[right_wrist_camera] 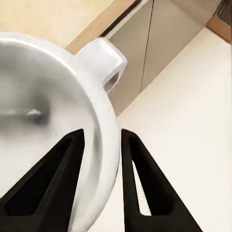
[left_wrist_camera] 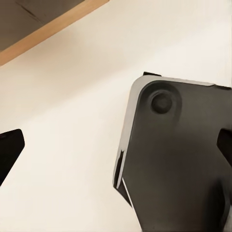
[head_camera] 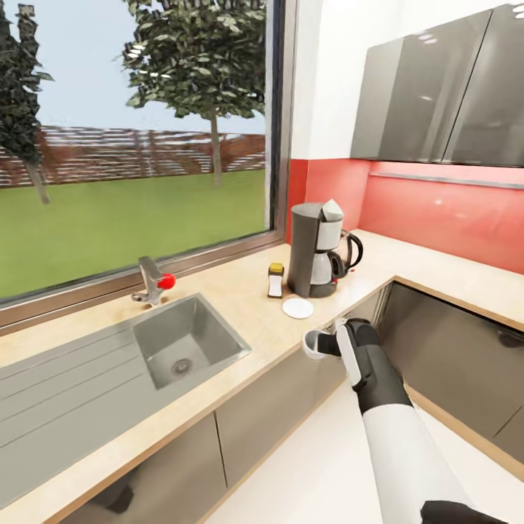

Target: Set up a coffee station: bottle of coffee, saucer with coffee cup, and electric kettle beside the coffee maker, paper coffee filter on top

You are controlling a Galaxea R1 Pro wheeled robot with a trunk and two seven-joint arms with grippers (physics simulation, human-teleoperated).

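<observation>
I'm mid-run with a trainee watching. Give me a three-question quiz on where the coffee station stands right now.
1. True or false: the right claw grips the coffee cup by its rim.
2. What already sits on top of the coffee maker?
A. the saucer
B. a paper coffee filter
C. the bottle of coffee
3. Fill in: the saucer lies on the countertop in front of the coffee maker, and the cup is not yet ____ it.

Key:
1. True; one finger is inside the cup and one outside.
2. B.
3. on; the cup hangs off the counter's edge, apart from the saucer.
</observation>
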